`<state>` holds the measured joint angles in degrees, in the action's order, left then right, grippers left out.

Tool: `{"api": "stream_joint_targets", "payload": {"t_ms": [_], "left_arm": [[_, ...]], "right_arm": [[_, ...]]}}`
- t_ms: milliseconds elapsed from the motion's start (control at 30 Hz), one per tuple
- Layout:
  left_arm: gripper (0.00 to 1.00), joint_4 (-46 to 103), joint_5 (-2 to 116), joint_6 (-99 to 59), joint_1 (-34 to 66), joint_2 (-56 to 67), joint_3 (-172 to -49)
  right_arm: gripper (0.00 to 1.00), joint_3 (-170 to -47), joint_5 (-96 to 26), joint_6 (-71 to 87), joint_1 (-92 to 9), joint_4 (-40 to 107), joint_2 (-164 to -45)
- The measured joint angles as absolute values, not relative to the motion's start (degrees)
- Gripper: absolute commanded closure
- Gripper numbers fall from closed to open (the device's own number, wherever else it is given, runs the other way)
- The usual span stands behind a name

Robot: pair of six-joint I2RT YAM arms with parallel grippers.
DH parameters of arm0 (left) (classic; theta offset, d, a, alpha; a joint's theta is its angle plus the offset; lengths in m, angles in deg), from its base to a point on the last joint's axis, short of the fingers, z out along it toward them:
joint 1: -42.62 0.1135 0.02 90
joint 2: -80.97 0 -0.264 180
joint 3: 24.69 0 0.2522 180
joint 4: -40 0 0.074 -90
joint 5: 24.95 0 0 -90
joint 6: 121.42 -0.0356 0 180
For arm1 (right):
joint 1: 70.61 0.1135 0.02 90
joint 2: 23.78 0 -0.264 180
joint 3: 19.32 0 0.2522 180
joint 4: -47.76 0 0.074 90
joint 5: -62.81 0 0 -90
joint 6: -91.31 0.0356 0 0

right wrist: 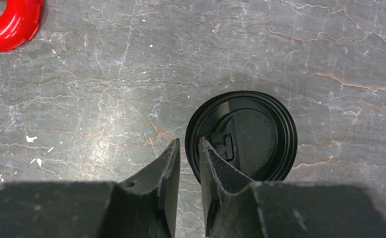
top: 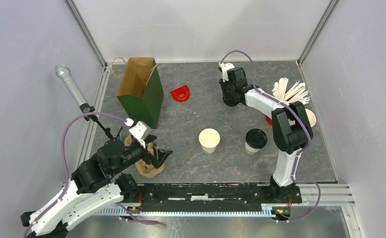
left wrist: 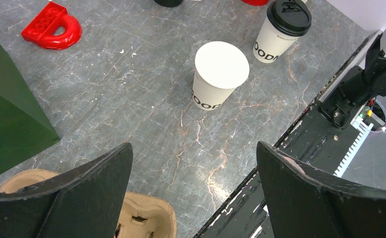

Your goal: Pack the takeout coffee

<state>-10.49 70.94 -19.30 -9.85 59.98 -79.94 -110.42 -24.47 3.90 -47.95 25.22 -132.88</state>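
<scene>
Lidded cup point(top: 255, 140) right of desk point(top: 191, 106) centre, room all round. Left pincer point(top: 156, 154) released, near-left corner. Right pincer point(right wrist: 188, 145) part open above loose black lid point(right wrist: 250, 136), far edge; lid visible in wrist view only.

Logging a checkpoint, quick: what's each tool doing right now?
Left tool: open, holding nothing.
Right tool: part open above the rim of the black lid.

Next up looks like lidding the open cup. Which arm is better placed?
Right. The right gripper is part open above the rim of the loose black lid that the open cup lacks. The left gripper hangs wide open, empty, above the cardboard carrier.
</scene>
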Motion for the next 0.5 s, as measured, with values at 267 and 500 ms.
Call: {"api": "stream_joint_targets", "payload": {"t_ms": [267,500], "left_arm": [[0.0,-10.51,70.94,-19.28,-9.85,60.18,-79.94],[0.0,-10.51,70.96,-19.28,-9.85,60.2,-79.94]], "right_arm": [[0.76,-111.43,-24.89,3.81,-48.08,25.07,-134.48],[0.79,-111.51,-25.76,3.64,-48.46,25.04,-135.17]]}}
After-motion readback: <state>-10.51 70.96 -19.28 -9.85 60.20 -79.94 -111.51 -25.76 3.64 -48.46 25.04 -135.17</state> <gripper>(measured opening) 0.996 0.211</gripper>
